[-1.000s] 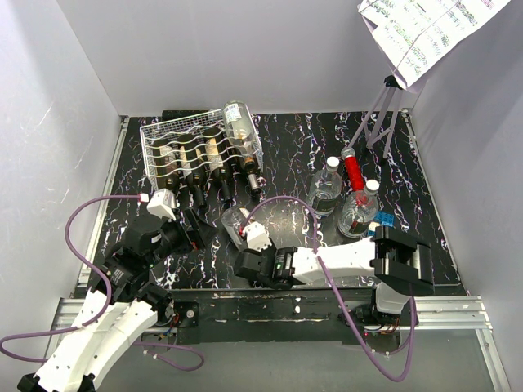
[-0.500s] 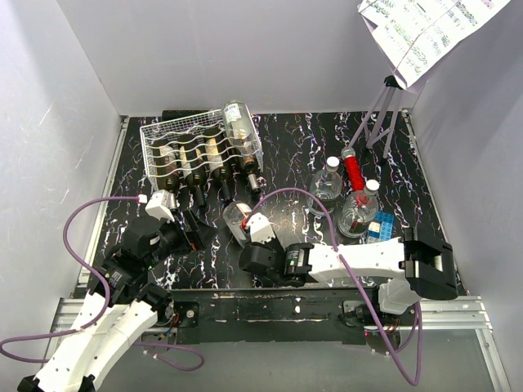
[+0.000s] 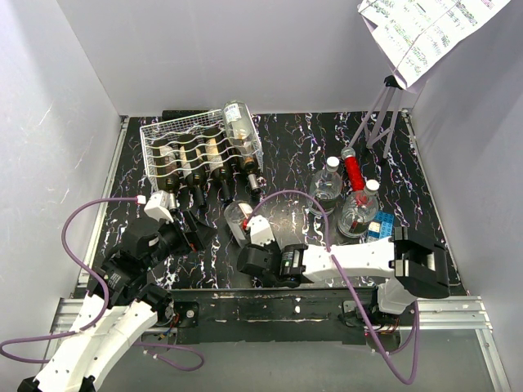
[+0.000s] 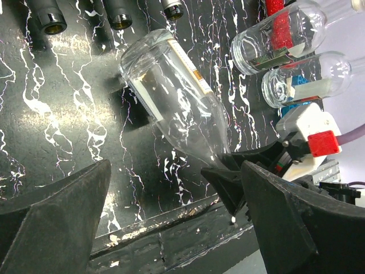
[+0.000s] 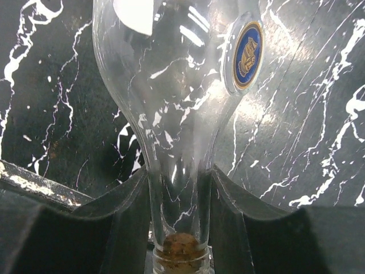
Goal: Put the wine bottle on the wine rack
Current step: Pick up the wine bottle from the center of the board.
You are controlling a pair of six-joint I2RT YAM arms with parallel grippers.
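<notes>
- Black, white-veined marble-pattern surface [image 3: 294, 147] sat inside plain pale walls; a tripod [image 3: 380, 114] holding a printed sheet [image 3: 421, 24] stood at the 1 o'clock corner.
- The wine rack [image 3: 159, 135], white wire with wavy rows, lay toward 11 o'clock on the surface. Dark bottles [image 3: 196, 167] filled its cradles, necks pointing toward 6 o'clock, and a clear bottle [image 3: 237, 121] lay along its 3 o'clock edge.
- The wine bottle [image 3: 235, 217], clear glass, was off the rack, just to the 6 o'clock side of the dark necks and near the middle of the surface's near half. Its base pointed toward 11 o'clock and its neck toward 5 o'clock.
- The right fingers [image 5: 114, 225] pinched the wine bottle by its neck, one pad on each side, just above the cork [image 5: 178, 242]. A round blue-and-gold badge [image 5: 247, 50] showed on the bottle's shoulder.
- Whether the bottle's base touched the surface, I could not tell.
- The left fingers [image 4: 51, 222] were spread wide and held nothing; they hung high at 9 o'clock of the wine bottle, aimed at it, apart from the glass.
- Two clear flasks [image 3: 327, 186] with white caps, a red-filled bottle [image 3: 353, 170] and a small blue item [image 3: 382, 220] were grouped toward 3 o'clock, well apart from the rack.
</notes>
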